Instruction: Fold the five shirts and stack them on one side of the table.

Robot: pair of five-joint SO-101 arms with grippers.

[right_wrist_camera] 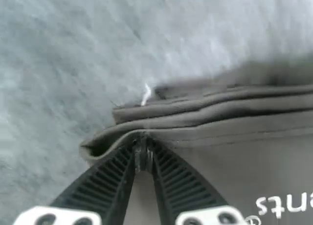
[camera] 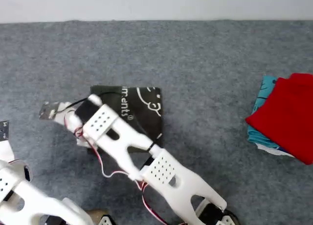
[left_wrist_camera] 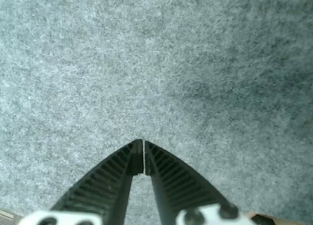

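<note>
A folded dark shirt [camera: 139,110] with white print lies left of the table's middle. In the right wrist view my right gripper [right_wrist_camera: 143,159] is shut on the top layer of the dark shirt [right_wrist_camera: 234,146] at its folded edge, where several layers show. The right arm [camera: 146,161] stretches from the near edge across this shirt. My left gripper [left_wrist_camera: 143,159] is shut on nothing and hangs over bare grey felt [left_wrist_camera: 146,63]. The left arm [camera: 19,195] sits at the near left corner.
A stack of folded shirts lies at the right edge, with a red shirt [camera: 288,115] on top and a teal one [camera: 264,93] under it. Grey felt [camera: 205,63] covers the table. A white wall [camera: 156,5] runs along the far edge.
</note>
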